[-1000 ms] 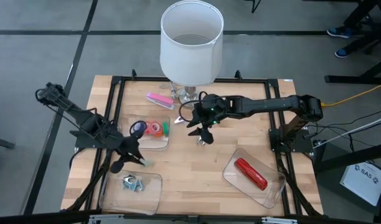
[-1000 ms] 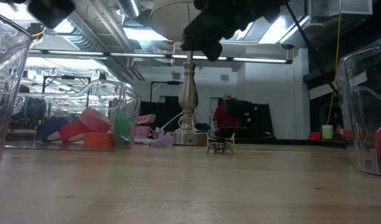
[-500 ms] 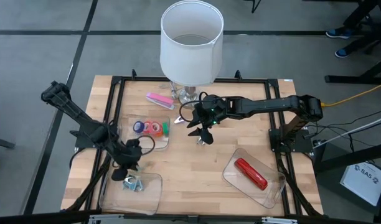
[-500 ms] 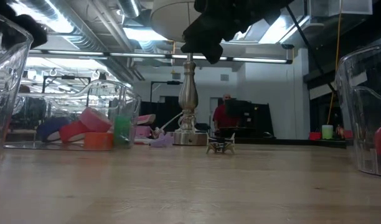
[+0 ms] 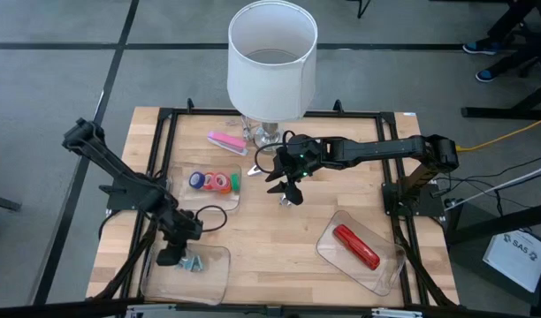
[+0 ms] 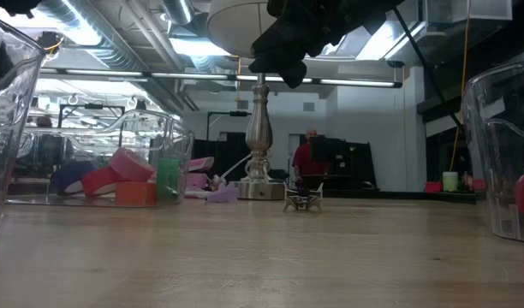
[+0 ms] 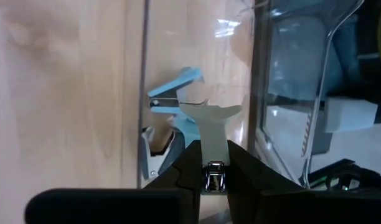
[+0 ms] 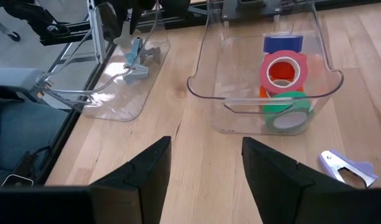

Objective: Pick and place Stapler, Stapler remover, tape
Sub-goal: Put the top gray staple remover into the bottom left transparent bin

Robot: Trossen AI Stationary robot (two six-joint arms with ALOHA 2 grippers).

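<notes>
Progress looks well past halfway: the red stapler [image 5: 355, 246] lies in the near-right tray [image 5: 390, 274], the tape rolls [image 5: 213, 181] sit in the left bin [image 5: 235, 201], and blue removers [image 7: 178, 99] rest in the near-left tray [image 5: 213, 278]. The left claw [image 5: 169, 258], shut on a pale staple remover [image 7: 209, 121], has dropped over that tray since earlier. The right claw [image 5: 288, 187], open and empty, stays above another remover [image 5: 290, 200] mid-bench; a pink stapler [image 5: 226, 141] waits at the far side.
</notes>
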